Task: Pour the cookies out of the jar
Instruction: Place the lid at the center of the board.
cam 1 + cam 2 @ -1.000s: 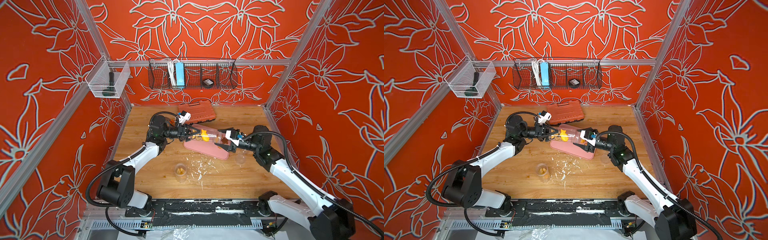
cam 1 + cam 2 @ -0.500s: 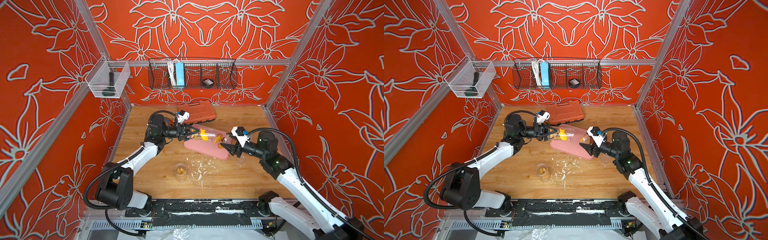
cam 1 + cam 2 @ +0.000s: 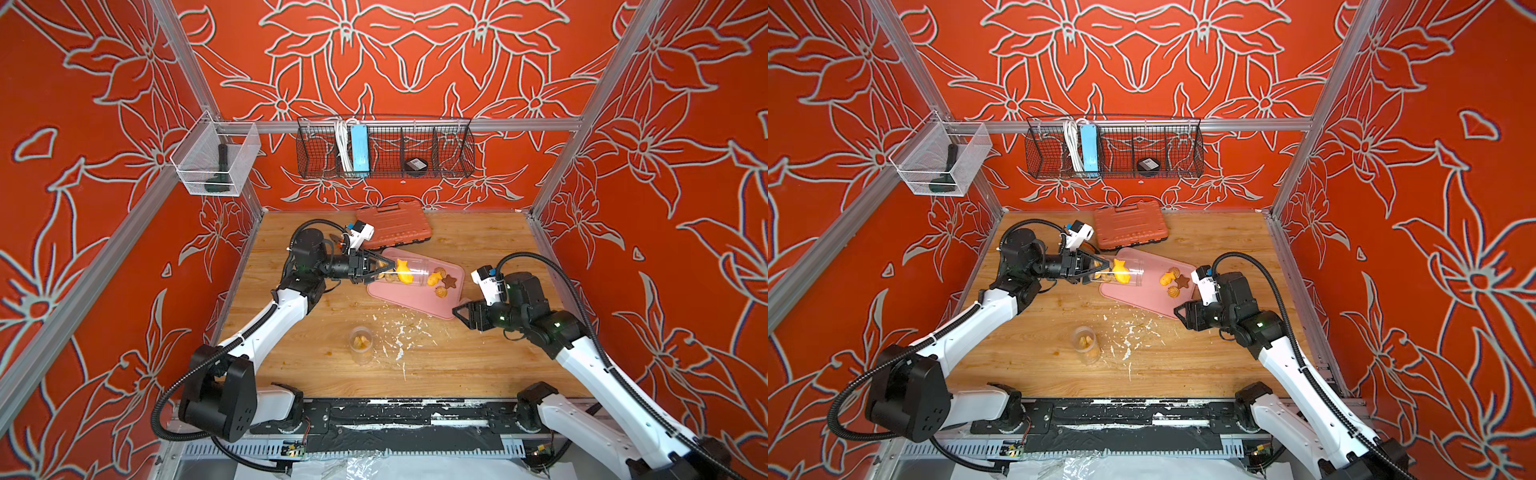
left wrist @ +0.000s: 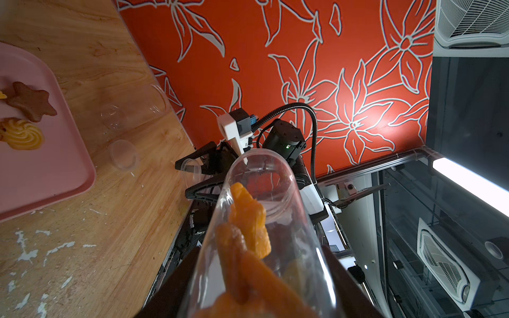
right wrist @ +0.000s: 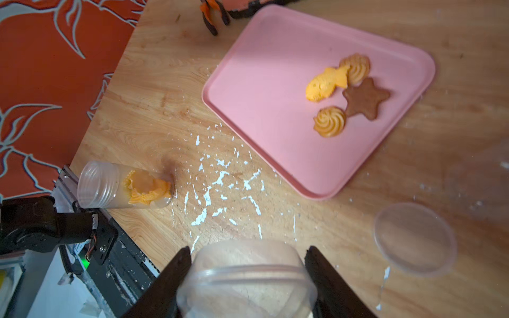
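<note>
Nearest the front edge, a second jar (image 3: 360, 344) stands upright on the table (image 3: 478, 374). The right gripper (image 3: 462, 315) hangs by the near corner of the pink tray (image 3: 409, 301), clamped on a clear lid (image 5: 245, 278). Four cookies (image 5: 326, 82) lie loose on the tray. Beyond, the left gripper (image 3: 384, 269) is clamped on the jar (image 3: 417, 272), held on its side over the tray, mouth toward the right arm, more cookies inside.

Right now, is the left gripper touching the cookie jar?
Touching. The left wrist view shows the dark fingers of the left gripper pressed against both sides of the clear jar.
</note>
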Controlling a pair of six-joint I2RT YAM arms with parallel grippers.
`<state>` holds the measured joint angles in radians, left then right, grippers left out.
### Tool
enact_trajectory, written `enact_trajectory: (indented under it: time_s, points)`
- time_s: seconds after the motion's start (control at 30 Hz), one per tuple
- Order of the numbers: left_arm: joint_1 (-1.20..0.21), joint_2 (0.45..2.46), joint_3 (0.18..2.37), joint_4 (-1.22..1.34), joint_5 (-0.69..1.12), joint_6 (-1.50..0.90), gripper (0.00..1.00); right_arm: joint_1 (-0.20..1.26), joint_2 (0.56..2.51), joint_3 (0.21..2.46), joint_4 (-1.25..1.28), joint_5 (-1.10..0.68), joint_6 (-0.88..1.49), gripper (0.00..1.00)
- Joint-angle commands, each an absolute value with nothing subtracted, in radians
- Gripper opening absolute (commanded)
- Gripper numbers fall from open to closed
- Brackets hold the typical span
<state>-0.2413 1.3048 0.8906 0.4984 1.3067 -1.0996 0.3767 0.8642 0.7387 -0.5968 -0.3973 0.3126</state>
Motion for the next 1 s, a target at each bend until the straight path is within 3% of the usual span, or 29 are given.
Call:
enact_trajectory:
  time_s: [0.0, 0.97]
  points:
    - [-0.235, 1.269, 0.908, 0.505, 1.313, -1.083, 0.57, 0.377, 0.878, 0.756, -0.744, -0.341, 0.39, 0.18]
    - [-0.235, 1.265, 0.903, 0.501, 1.314, -1.083, 0.58, 0.406, 1.075, 0.727, -0.773, -0.149, 0.417, 0.32]
